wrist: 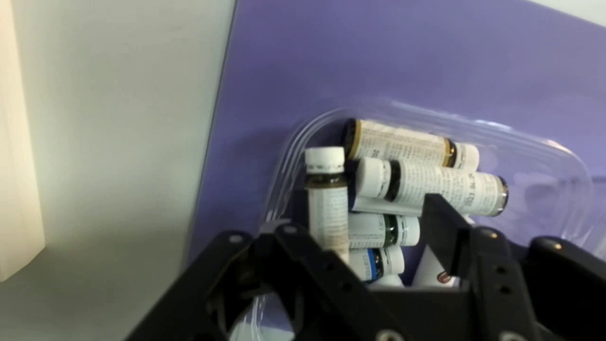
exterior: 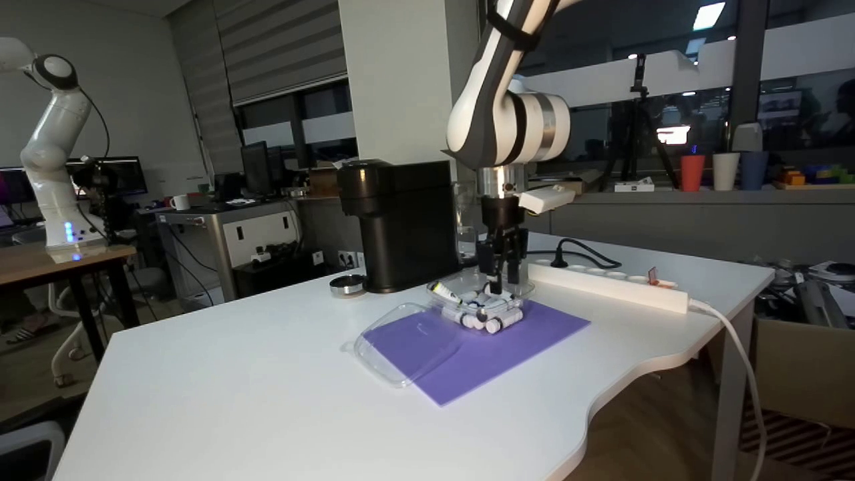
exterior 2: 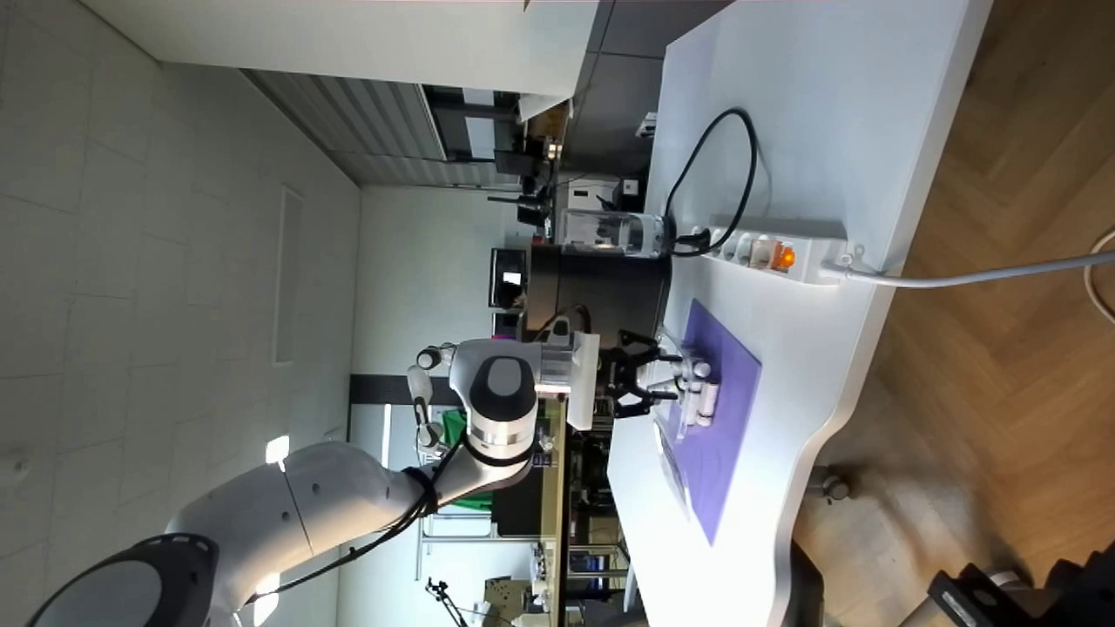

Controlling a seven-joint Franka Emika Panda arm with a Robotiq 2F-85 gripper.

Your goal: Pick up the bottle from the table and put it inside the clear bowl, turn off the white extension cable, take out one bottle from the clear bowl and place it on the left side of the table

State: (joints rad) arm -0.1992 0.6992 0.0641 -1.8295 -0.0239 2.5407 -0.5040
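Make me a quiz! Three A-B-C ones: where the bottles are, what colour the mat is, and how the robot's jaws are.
1. Where are the bottles?
A) on the floor
B) in the clear bowl
C) on a chair

2. What colour is the mat?
A) purple
B) yellow
C) green

3. How are the jaws?
A) shut tight
B) holding a cup
C) open

1 B: the wrist view shows clear walls around them.
2 A: it looks purple in all three views.
3 C: the wrist view shows a gap between them.
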